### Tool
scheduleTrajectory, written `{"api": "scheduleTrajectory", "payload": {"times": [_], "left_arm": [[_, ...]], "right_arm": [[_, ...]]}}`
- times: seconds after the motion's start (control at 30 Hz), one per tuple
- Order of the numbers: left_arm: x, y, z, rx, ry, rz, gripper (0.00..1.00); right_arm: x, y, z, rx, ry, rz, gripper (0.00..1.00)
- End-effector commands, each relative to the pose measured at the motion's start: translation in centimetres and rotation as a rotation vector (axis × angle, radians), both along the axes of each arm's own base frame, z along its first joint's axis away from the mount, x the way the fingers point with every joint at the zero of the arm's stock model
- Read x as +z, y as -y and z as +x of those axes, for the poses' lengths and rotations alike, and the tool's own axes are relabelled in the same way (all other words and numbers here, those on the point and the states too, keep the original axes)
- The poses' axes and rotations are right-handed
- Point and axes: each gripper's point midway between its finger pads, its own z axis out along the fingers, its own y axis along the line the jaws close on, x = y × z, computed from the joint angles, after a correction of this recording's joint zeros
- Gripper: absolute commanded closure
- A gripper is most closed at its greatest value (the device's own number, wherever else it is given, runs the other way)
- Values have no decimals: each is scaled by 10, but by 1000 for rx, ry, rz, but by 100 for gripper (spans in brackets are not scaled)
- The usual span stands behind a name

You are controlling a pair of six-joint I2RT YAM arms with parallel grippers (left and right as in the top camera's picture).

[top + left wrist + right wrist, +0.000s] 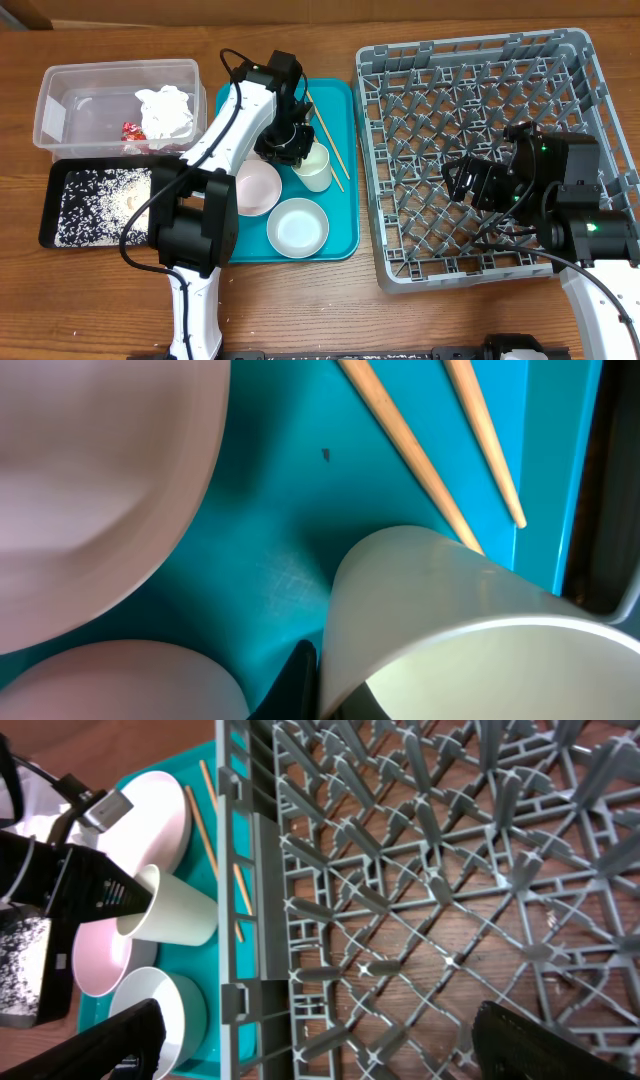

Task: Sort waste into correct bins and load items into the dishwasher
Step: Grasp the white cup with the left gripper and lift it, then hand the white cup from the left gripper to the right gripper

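Teal tray [340, 245] mid-worktop: my left pincer [300, 155] clamps the cup [316, 170] by its rim, presumably for lifting. My right pincer [330, 1045] hovers agape over the rack [470, 90].

Bright, even light from above keeps the overhead view sharp and its shadows soft. The left wrist view is close and blurred: the pink bowl [90, 460] smears at its upper left corner, and the cup [430, 600] is soft-edged. The right wrist view bends the rack [240, 860] bars near its edges.
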Motion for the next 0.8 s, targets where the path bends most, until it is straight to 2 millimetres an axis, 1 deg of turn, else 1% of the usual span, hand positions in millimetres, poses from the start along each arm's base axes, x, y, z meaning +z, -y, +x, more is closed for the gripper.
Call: {"api": "scheduleTrajectory", "payload": {"times": [0.0,0.07,0.13,0.17,0.23,0.27,0.3,0.33,0.37,0.43,0.53,0.6,0.63,0.77], "left_arm": [[15,16,7,49,-14,-116,96],[32,27,10,54,-23,-221,96],[55,40,12,38,-33,-369,96],[73,48,13,25,-40,-482,96],[102,58,13,11,-49,-643,96],[122,62,14,3,-52,-752,96],[134,64,14,-1,-54,-818,96],[152,66,13,-7,-57,-914,96],[162,66,13,-10,-59,-971,96],[177,66,12,-1,-75,-1062,96],[186,66,8,21,-107,-1111,96],[194,68,5,24,-127,-1160,96],[202,70,3,17,-131,-1205,96],[209,76,-4,13,-156,-1242,96]], "right_arm": [[22,-13,7,50,70,58,0],[31,-22,9,90,102,102,0],[40,-31,11,118,129,156,0],[45,-35,13,126,142,188,0],[52,-42,16,148,159,235,0],[56,-46,19,165,169,264,0],[58,-51,20,188,178,286,0],[61,-55,22,216,189,310,0],[65,-61,24,249,203,338,0],[72,-70,29,301,224,394,0],[82,-82,38,368,250,485,0],[88,-90,43,422,272,533,0],[93,-97,46,461,290,563,0],[103,-115,50,534,331,605,0]]}}
